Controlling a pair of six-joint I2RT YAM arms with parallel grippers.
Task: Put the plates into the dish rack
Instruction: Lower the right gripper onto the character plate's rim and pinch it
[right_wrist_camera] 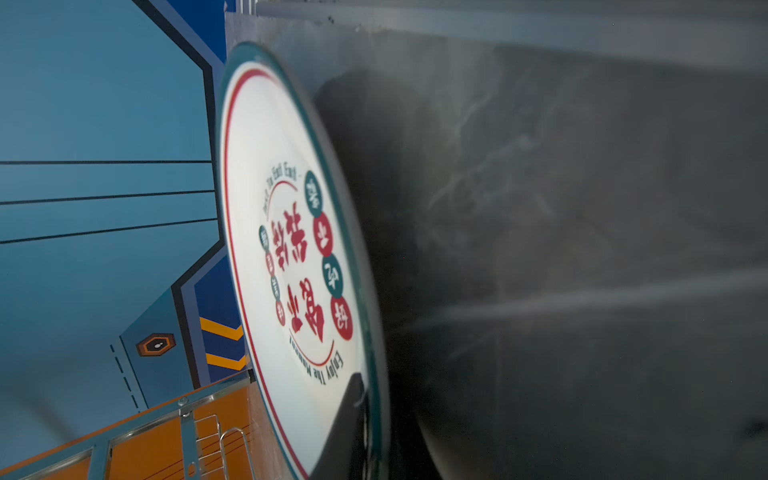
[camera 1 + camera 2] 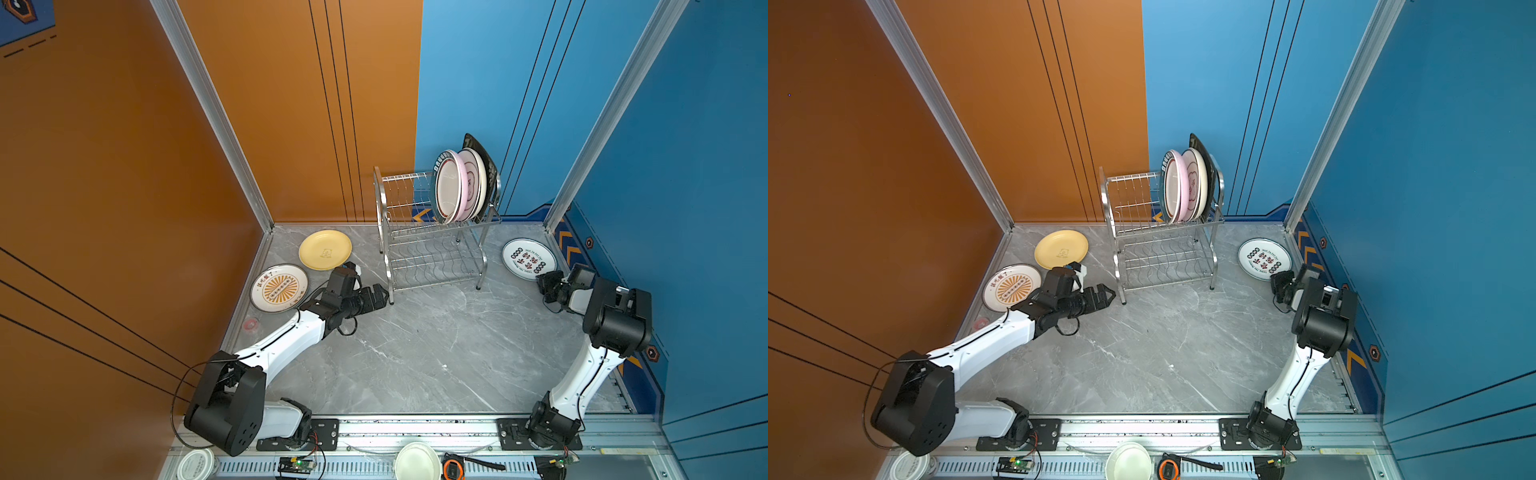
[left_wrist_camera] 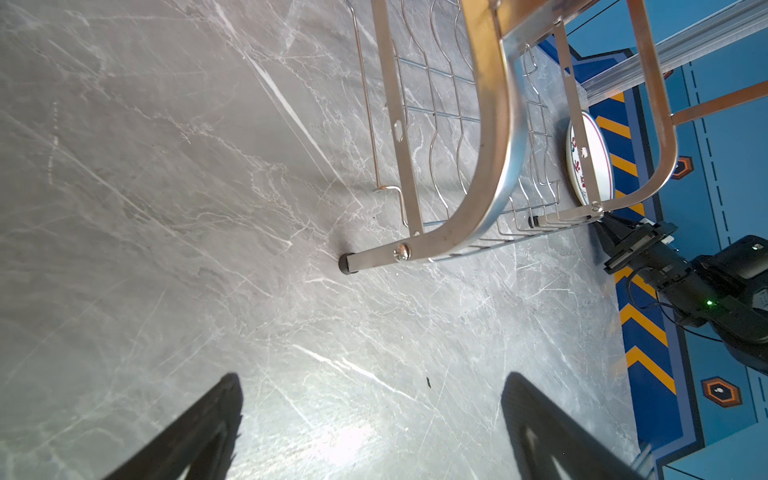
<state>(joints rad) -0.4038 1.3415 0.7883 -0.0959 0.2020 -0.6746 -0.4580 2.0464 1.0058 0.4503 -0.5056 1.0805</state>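
Note:
The dish rack (image 2: 379, 195) (image 2: 1105, 195) stands at the back middle. Several plates stand upright at the right end of its upper tier: a dark-rimmed white one (image 2: 448, 187), a pink, a cream and a black square one (image 2: 484, 156). A yellow plate (image 2: 325, 249) and an orange-sunburst plate (image 2: 279, 288) lie at the left. A white plate with red characters (image 2: 528, 258) (image 1: 286, 232) lies at the right. My right gripper (image 2: 547, 282) (image 1: 368, 419) is shut on its near rim. My left gripper (image 2: 380, 295) (image 3: 370, 382) hangs open and empty by the rack's front left leg (image 3: 348, 263).
A white bowl (image 2: 417, 461) and a white lidded tub (image 2: 195, 464) sit on the front rail. A small red disc (image 2: 250, 324) lies by the left wall. The blue wall runs close behind the right-hand plate. The rack's lower tier (image 2: 432, 266) holds nothing.

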